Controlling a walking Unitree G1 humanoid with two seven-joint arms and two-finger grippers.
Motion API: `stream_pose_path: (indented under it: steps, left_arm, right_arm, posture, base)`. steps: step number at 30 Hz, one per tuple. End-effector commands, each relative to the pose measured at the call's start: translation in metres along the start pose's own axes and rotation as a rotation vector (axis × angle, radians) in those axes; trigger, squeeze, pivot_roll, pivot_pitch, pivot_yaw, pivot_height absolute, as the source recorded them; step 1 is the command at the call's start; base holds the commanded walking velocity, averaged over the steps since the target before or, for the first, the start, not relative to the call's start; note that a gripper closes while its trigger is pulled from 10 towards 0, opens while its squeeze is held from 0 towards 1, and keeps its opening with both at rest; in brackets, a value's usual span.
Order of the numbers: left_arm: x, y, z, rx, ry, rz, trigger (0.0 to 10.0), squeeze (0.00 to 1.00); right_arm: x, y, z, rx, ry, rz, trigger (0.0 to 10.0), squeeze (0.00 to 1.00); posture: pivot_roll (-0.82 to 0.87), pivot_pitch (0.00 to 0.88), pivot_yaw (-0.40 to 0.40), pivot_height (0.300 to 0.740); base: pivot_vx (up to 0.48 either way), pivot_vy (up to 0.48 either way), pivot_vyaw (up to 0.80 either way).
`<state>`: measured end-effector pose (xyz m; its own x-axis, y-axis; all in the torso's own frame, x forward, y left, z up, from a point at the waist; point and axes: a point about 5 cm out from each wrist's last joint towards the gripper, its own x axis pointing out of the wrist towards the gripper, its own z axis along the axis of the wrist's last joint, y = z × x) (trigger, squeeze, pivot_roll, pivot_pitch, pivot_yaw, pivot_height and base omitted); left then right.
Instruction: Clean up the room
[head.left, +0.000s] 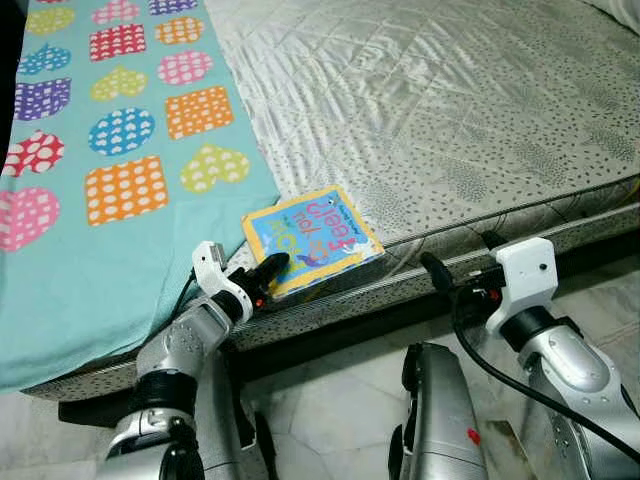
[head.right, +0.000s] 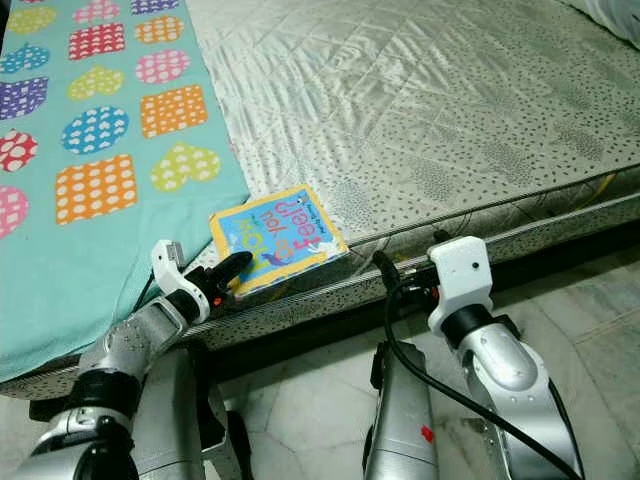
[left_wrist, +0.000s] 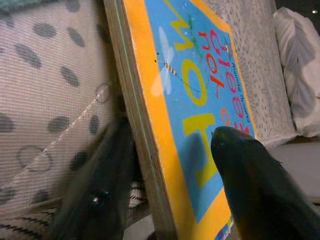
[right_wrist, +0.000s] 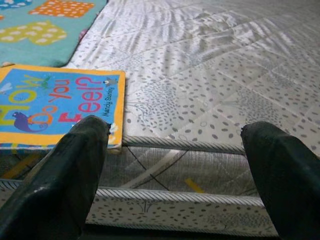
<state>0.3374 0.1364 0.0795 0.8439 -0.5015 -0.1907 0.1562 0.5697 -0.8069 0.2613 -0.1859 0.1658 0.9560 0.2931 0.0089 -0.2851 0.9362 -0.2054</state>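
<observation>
Nothing here that serves as a container — just a mattress (head.left: 440, 110) with a quilted, speckled cover, and a teal blanket (head.left: 110, 150) patterned with dotted hearts and squares spread over its left part. Lying flat on the near edge of the mattress, just right of the blanket's near right corner: a board book (head.left: 312, 238) with an orange border and a blue cover reading "How Do You Feel?", its near corner jutting slightly past the piped seam of the mattress.

Right of the book, a long bare stretch of mattress edge; beyond it, open quilted surface reaching far and right. Below the edge, the dark bed frame (head.left: 330, 330) and then pale marbled floor tiles (head.left: 330, 420) between the two arms.

Left gripper (head.left: 268, 275) set at the book's near left corner. Seen from the left wrist: one black finger (left_wrist: 255, 185) above the cover, the other (left_wrist: 95, 195) below the book's edge against the mattress side — jaws open around the thickness of the book, not clamping it.

Right gripper (right_wrist: 175, 165) hovering near the mattress edge, well right of the book and apart from it. Fingers (right_wrist: 65, 180) spread wide, nothing between them, pointing across the mattress side toward the bed.
</observation>
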Motion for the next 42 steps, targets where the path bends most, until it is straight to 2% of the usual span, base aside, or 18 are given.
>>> stream_pose_path:
  steps: [1,5,9,12,15,19,28,32,33,35,36,39,40,41,42]
  left_arm:
    - [0.002,0.005,-0.024,-0.064,0.105,0.002,0.0,0.00]
    - [0.001,0.008,-0.022,-0.100,0.092,0.004,0.0,0.00]
    - [0.002,0.006,-0.021,-0.157,0.091,-0.037,0.0,0.00]
    - [0.002,0.001,-0.022,-0.174,0.120,-0.097,0.0,0.00]
    - [0.003,-0.001,-0.022,-0.180,0.121,-0.119,0.0,0.00]
    - [0.003,-0.003,-0.020,-0.176,0.125,-0.147,0.0,0.00]
    - [0.003,0.001,-0.016,-0.194,0.095,-0.114,0.0,0.00]
    - [0.004,-0.002,-0.011,-0.182,0.042,-0.123,0.0,0.00]
    - [0.004,-0.006,-0.008,-0.144,0.026,-0.138,0.0,0.00]
    - [0.005,-0.010,-0.007,-0.125,0.022,-0.154,0.0,0.00]
    - [0.005,-0.018,-0.007,-0.065,0.018,-0.181,0.0,0.00]
    - [0.002,-0.029,-0.008,0.053,-0.008,-0.189,0.0,0.00]
    - [-0.001,-0.032,-0.006,0.156,-0.046,-0.162,0.0,0.00]
    - [-0.003,-0.032,-0.006,0.195,-0.056,-0.153,0.0,0.00]
    - [-0.003,-0.032,-0.006,0.195,-0.056,-0.153,0.0,0.00]
  right_arm:
    - [0.001,0.002,-0.002,0.005,0.007,-0.002,10.0,0.00]
    - [0.003,0.003,0.000,0.010,-0.008,-0.003,10.0,0.00]
    - [0.004,0.004,0.001,0.012,-0.017,-0.004,10.0,0.00]
    - [0.003,0.009,0.006,0.073,-0.050,0.048,10.0,0.00]
    - [0.001,0.013,0.007,0.089,-0.056,0.091,10.0,0.00]
    - [-0.005,0.023,0.003,0.128,-0.023,0.229,10.0,0.00]
    - [-0.004,0.023,0.000,0.157,-0.007,0.251,10.0,0.00]
    - [-0.002,0.025,-0.002,0.179,-0.001,0.233,10.0,0.00]
    - [-0.002,0.027,-0.003,0.184,-0.001,0.229,10.0,0.00]
    - [-0.002,0.029,-0.004,0.190,-0.002,0.227,10.0,0.00]
    - [-0.002,0.032,-0.006,0.196,0.004,0.223,10.0,0.00]
    - [-0.002,0.038,-0.011,0.207,0.016,0.220,10.0,0.00]
    - [-0.003,0.041,-0.014,0.216,0.023,0.220,10.0,0.00]
    - [-0.003,0.043,-0.015,0.218,0.025,0.219,10.0,0.00]
    - [-0.003,0.043,-0.015,0.218,0.025,0.219,10.0,0.00]
  posture:
    - [-0.31,0.213,0.041,0.498]
    - [-0.31,0.209,0.041,0.498]
    - [-0.31,0.207,0.041,0.498]
    - [-0.31,0.206,0.041,0.498]
    - [-0.31,0.206,0.041,0.498]
    - [-0.31,0.201,0.041,0.498]
    - [-0.30,0.198,0.046,0.498]
    - [-0.30,0.196,0.045,0.498]
    - [-0.29,0.182,0.044,0.498]
    - [-0.29,0.176,0.044,0.498]
    - [-0.28,0.161,0.047,0.498]
    - [-0.26,0.139,0.057,0.498]
    - [-0.26,0.129,0.062,0.498]
    - [-0.25,0.122,0.066,0.498]
    - [-0.25,0.122,0.066,0.498]
  base:
    - [0.000,0.000,0.00]
    - [0.000,0.000,0.00]
    - [0.000,0.000,0.00]
    - [0.000,0.000,0.00]
    - [0.000,0.000,0.00]
    - [0.000,0.000,0.00]
    - [0.000,0.000,0.00]
    - [0.000,0.000,0.00]
    - [0.000,0.000,0.00]
    - [0.000,0.000,0.00]
    - [0.000,0.000,0.00]
    - [0.000,0.000,0.00]
    - [0.000,0.000,0.00]
    - [0.000,0.000,0.00]
    - [0.000,0.000,0.00]
